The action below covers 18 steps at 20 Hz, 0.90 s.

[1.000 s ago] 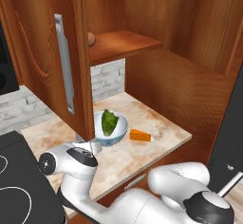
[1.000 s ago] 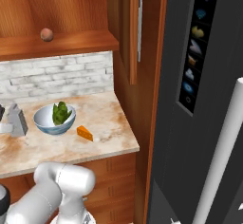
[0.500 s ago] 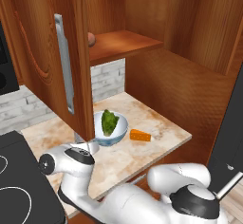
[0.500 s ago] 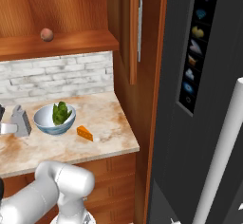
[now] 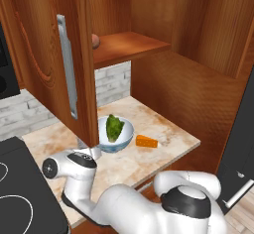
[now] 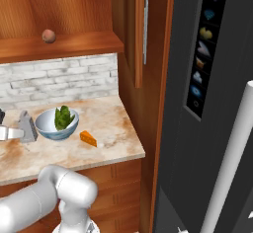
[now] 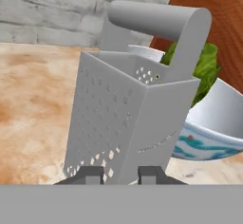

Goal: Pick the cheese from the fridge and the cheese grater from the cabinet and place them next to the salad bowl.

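In the right base view the cheese grater [image 6: 27, 126] stands upright on the counter [image 6: 111, 143], at the left, just beside the salad bowl [image 6: 55, 125]; right of the bowl, a little nearer, lies the cheese [image 6: 88, 138], a small orange wedge; so both things are already by the bowl, and I judge the task nearly finished.

In the hand view the gripper [image 7: 121, 174] is low at the near foot of the grater, with its two dark tips close to the grater's base; the jaws stand narrow, but whether they press the metal or have a little gap to it, I cannot tell.

About handling: the grater looks like thin sheet metal, stiff and light, with smooth slippery faces full of small holes; it is tall over a narrow foot, so I think it tips easily if it is pushed from the side; the best hold seems the lower body across two opposite faces, or the bar handle at the top; any retreat should go straight back, away from the bowl.

The bowl looks like ceramic, so it is fragile and should not be knocked; the cheese is small, firm and a little soft, easy to pinch across its flat sides.

Far to the right, the fridge [image 6: 207, 103] has its dark door closed; above the counter the cabinet [image 5: 54, 64] has its door open, and a small brown round lump [image 6: 48, 35] rests on the shelf.
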Available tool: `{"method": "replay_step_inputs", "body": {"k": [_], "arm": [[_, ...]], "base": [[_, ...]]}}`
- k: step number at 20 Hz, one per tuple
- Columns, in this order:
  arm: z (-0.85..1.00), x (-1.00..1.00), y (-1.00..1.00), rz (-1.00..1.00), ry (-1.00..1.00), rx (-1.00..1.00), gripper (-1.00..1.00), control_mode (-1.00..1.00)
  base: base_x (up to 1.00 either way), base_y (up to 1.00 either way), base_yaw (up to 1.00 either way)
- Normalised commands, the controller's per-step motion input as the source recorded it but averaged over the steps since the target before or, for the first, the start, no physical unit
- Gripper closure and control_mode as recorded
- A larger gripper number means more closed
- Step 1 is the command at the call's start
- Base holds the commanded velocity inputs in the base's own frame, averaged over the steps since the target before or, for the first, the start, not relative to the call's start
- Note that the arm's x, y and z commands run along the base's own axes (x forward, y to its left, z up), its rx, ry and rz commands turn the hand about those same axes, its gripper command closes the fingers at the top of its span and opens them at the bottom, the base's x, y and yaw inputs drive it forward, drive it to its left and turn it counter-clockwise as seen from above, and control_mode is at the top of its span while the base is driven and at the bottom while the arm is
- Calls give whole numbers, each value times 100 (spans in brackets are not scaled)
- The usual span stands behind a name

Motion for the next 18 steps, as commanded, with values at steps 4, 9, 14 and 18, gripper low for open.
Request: {"method": "replay_step_inputs", "body": {"k": [4, 9, 14, 18], "arm": [[-16, 5, 15, 0, 1, 0, 100, -100], [-19, 4, 14, 0, 0, 0, 100, -100], [-3, 0, 5, 0, 0, 0, 100, -100], [0, -19, -1, 0, 0, 0, 100, -100]], "base": [[0, 0, 0], [0, 0, 0], [0, 0, 0], [0, 0, 0]]}}
